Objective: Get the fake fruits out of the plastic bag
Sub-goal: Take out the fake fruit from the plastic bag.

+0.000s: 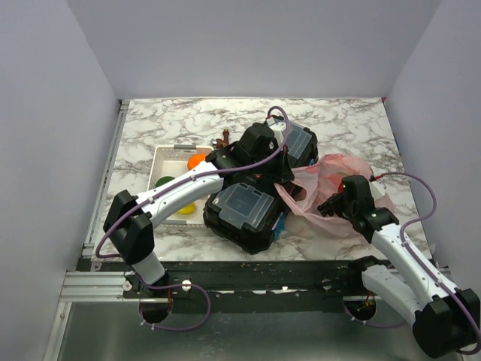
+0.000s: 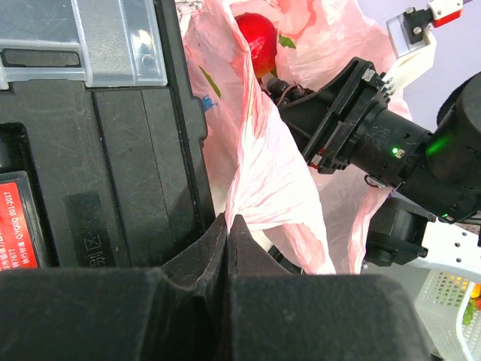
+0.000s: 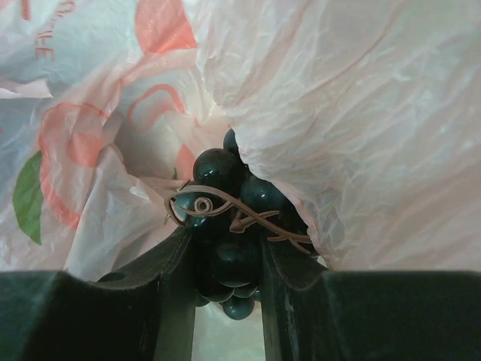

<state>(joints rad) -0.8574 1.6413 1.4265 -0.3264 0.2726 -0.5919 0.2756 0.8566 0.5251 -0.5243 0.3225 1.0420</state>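
While an orange (image 1: 197, 160) and a green round fruit (image 1: 164, 181) already sit in the white tray (image 1: 169, 150) near the left edge of the bench (image 1: 180, 120), the top view shows the plastic bag (image 1: 338, 167) lying toward the right edge, against the black toolbox (image 1: 244, 207). The job therefore looks about half done, with at least two fruits left inside. From the left wrist, the left jaws are shut tight on a fold of the bag's film at its mouth, holding it up beside the toolbox. A red apple (image 2: 255, 37) shows deep in the bag, well beyond these jaws, and the right arm (image 2: 353, 120) reaches in just beside it. From the right wrist, the right jaws stand partly open around the dark grape bunch (image 3: 229, 226), which sits between them and looks pinched on both sides, with film draped over its right flank. Lifting the grapes clear and then the apple appears to be what is left.
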